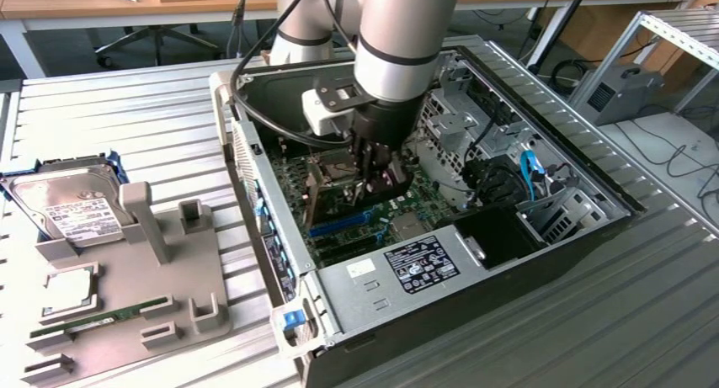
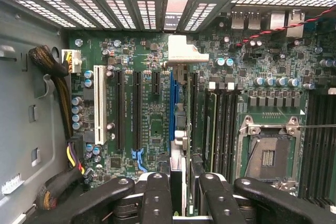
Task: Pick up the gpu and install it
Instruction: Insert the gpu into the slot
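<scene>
Black gpu (image 2: 178,129) stands edge-on between tool (image 2: 178,192) fingers, opening around it, over mobo (image 2: 147,103) slots.

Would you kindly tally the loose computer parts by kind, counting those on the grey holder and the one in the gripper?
Hard drive: 1
Silver processor chip: 1
Green memory stick: 1
gpu, in the gripper: 1
Total: 4

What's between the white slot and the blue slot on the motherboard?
Wrist view: between the white slot and the blue slot sit two long black slots and one short black slot, all empty.
</scene>
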Robot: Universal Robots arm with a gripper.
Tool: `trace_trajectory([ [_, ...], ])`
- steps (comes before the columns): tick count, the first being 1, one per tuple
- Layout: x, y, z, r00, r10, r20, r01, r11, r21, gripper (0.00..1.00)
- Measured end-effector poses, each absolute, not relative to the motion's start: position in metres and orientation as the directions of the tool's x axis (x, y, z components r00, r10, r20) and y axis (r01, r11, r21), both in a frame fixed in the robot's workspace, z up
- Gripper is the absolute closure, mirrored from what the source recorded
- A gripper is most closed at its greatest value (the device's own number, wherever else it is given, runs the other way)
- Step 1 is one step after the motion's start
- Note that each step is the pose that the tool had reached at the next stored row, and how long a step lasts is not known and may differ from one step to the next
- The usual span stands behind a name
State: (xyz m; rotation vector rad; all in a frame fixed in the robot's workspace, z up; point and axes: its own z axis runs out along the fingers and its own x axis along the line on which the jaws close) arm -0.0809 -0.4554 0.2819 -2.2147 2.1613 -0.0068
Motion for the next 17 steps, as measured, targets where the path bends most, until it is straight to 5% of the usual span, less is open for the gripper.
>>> trace_trajectory([
  [17, -0.0877, -0.4554, 0.2794, 0.025, -0.999, -0.03, -0.999, -0.024, -0.037, 0.74],
])
